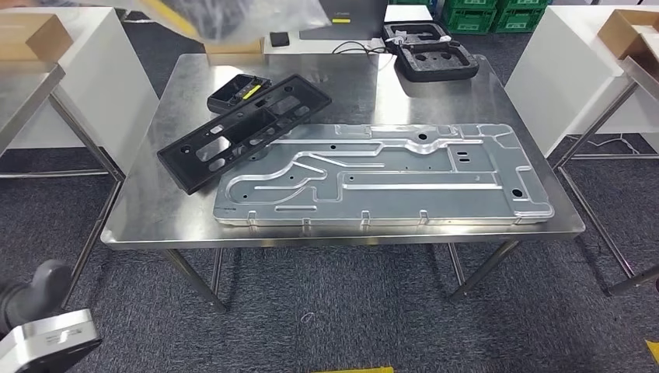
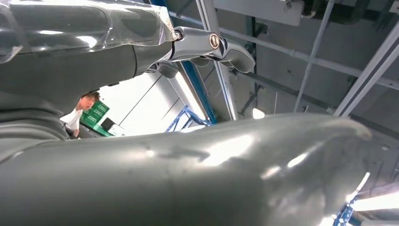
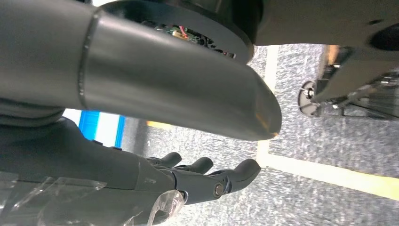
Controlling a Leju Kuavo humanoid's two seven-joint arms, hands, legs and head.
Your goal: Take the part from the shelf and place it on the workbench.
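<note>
Grey carpet lies under a steel table (image 1: pixel 148 225) in the head view, and on the table rest a large silver metal plate (image 1: pixel 385 175), a black plastic frame (image 1: pixel 245 128) partly over its left corner, and a small black box (image 1: pixel 237 89) touching the far edge of the frame. A black foam tray stands at the far edge of the table. Which of these is the part from the shelf I cannot tell, and no shelf is clear to me. At the lower left corner comes in the left arm (image 1: pixel 43 326). From the left wrist, the left robot hand (image 2: pixel 207 47) points toward ceiling beams, fingers stretched and holding nothing. From the right wrist, the right robot hand (image 3: pixel 207 176) hangs over the carpet, fingers apart and empty. I judge that both hands must approach the part slowly and flat, so it does not slide.
</note>
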